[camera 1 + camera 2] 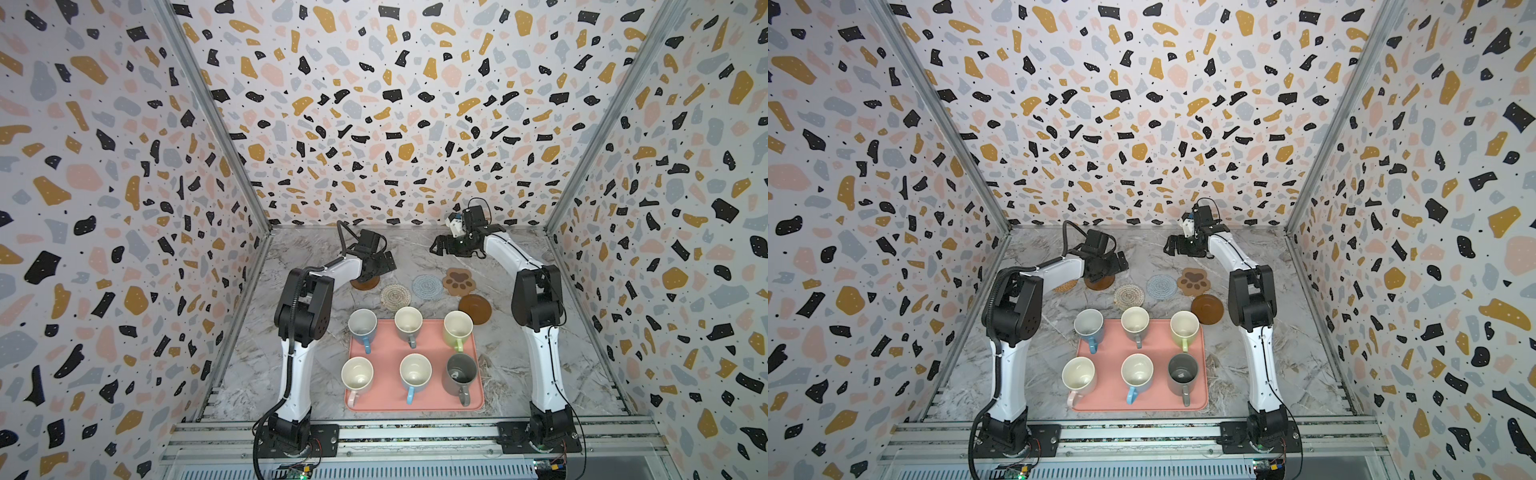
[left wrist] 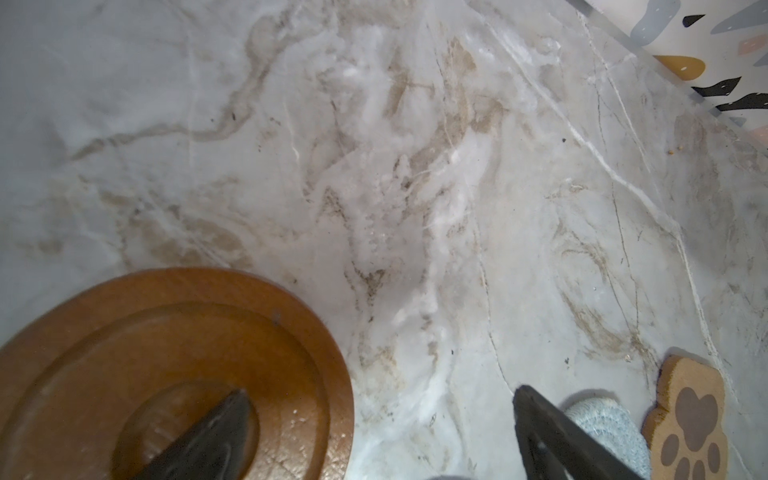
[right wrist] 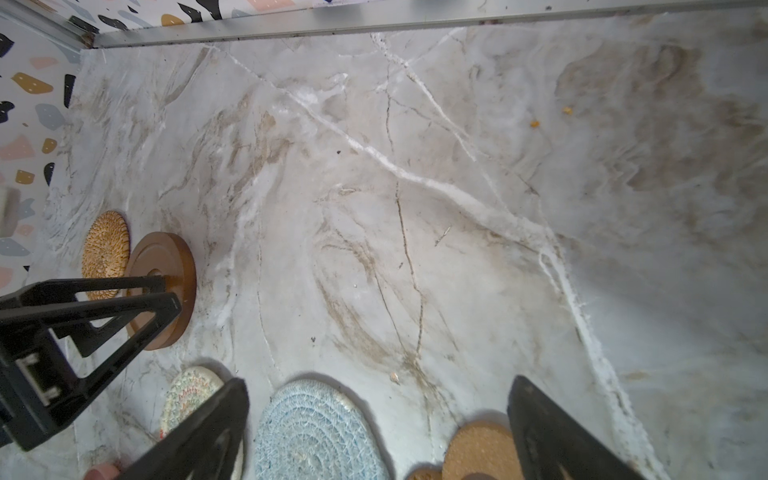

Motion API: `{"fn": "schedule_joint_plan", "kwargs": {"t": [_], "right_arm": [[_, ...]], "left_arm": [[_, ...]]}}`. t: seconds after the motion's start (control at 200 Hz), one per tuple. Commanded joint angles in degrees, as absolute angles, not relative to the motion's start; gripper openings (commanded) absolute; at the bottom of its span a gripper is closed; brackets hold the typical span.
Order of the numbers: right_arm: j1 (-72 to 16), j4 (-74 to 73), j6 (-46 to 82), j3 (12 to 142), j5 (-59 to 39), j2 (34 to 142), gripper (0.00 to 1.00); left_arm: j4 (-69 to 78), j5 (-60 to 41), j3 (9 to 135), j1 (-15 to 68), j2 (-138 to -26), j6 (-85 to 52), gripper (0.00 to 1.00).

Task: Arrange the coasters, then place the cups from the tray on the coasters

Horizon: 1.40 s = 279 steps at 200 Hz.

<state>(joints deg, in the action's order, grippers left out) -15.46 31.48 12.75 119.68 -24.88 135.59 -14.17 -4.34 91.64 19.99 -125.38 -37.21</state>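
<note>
- Fingers of left gripper: spread wide, nothing held, hanging over one brown disc coaster; one finger above its middle in the left wrist view, contact not clear.
- Fingers of right gripper: also spread wide, nothing held, up in the air toward the far edge of the tabletop.
- Coasters in a loose row across the middle of the tabletop, between tray and far edge: orange woven round nearest the left edge, just beside the brown disc coaster; then beige woven round, light-blue woven round and paw-shaped mat.
- Second brown disc just off the far right corner of the tray.
- Pink tray by the near edge, between the two arm bases.
- Six cups upright on the tray, two rows of three, handles toward the near edge.
- Far row, left to right: blue cup, grey cup, green cup.
- Near row, left to right: pink cup, light-blue cup, dark grey cup.
</note>
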Motion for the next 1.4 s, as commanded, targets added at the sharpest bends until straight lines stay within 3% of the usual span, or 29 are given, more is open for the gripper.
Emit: {"fn": "schedule_joint_plan", "kwargs": {"t": [0.0, 0.36, 0.901, 1.136, 1.392], "right_arm": [[-15.97, 32.39, 12.15, 119.52, -27.16, 133.86, 0.99], [-20.87, 36.71, 1.59, 119.94, -44.54, 134.67, 0.99], [-30.25, 50.66, -2.83, 130.34, -47.9, 143.33, 0.99], [-32.79, 52.39, -2.15, 129.9, -42.81, 145.72, 0.99], [-32.12, 47.26, 7.17, 130.55, -19.86, 146.78, 0.99]], "left_arm": [[-13.57, -3.61, 90.62, 20.23, -123.28, -38.01, 1.0], [-8.51, 3.87, 85.18, 17.22, -111.27, -40.74, 1.0], [-9.16, 7.4, 80.08, 9.16, -104.85, -41.26, 1.0], [-8.08, 4.8, 77.92, 7.74, -104.44, -40.32, 1.0], [-7.38, 3.37, 77.68, 7.12, -104.95, -40.21, 1.0]]}}
